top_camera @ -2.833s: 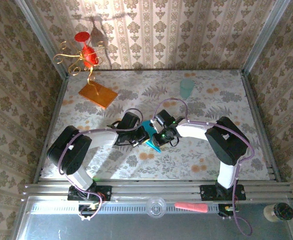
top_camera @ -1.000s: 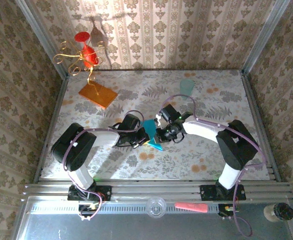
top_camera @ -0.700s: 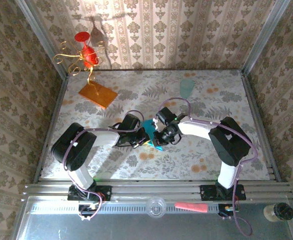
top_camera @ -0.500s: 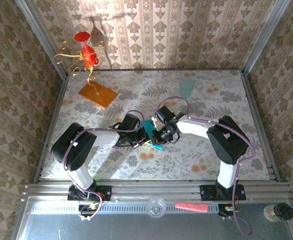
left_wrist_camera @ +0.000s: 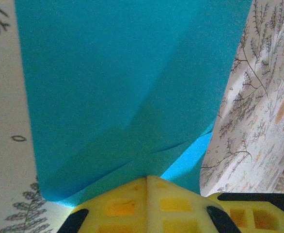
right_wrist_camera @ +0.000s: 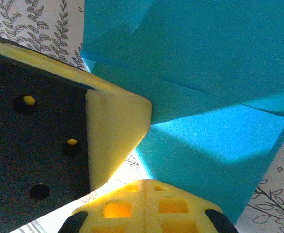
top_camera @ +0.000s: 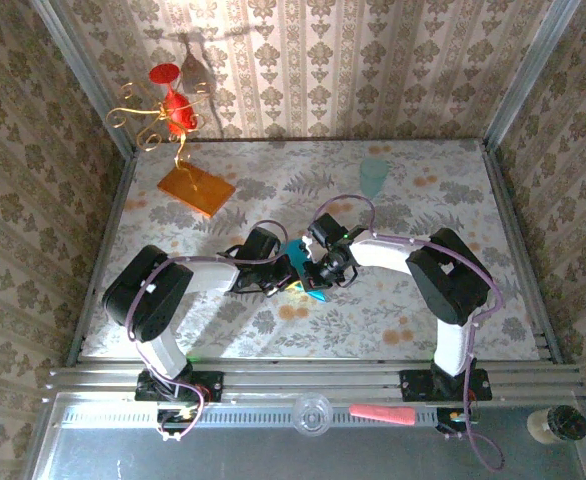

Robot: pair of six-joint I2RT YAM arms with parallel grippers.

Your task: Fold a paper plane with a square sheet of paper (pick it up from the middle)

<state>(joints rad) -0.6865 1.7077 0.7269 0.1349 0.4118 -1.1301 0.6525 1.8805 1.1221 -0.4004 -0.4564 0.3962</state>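
Note:
The square sheet of paper (top_camera: 313,291), teal-blue, lies mid-table folded into overlapping layers, with a pointed end toward me. My left gripper (top_camera: 291,277) is at its left side and my right gripper (top_camera: 319,271) at its right, the two nearly touching. In the left wrist view the paper (left_wrist_camera: 122,87) shows several creases, and the left gripper (left_wrist_camera: 147,177) is shut with its tip against the paper's near edge. In the right wrist view the right gripper (right_wrist_camera: 146,181) is shut, its tip at the corner of the paper (right_wrist_camera: 205,63), close beside a left fingertip (right_wrist_camera: 115,131). The paper is most likely pinched between each pair of jaws.
An orange slab (top_camera: 195,189) lies at the back left below a red and gold wire ornament (top_camera: 168,112). A pale mint cup (top_camera: 373,177) stands at the back right. Wallpapered walls enclose three sides. A metal rail (top_camera: 313,378) runs along the near edge.
The right gripper has closed its last small gap and edged left toward the left gripper, and its elbow has swung left. The left arm and the paper have stayed put.

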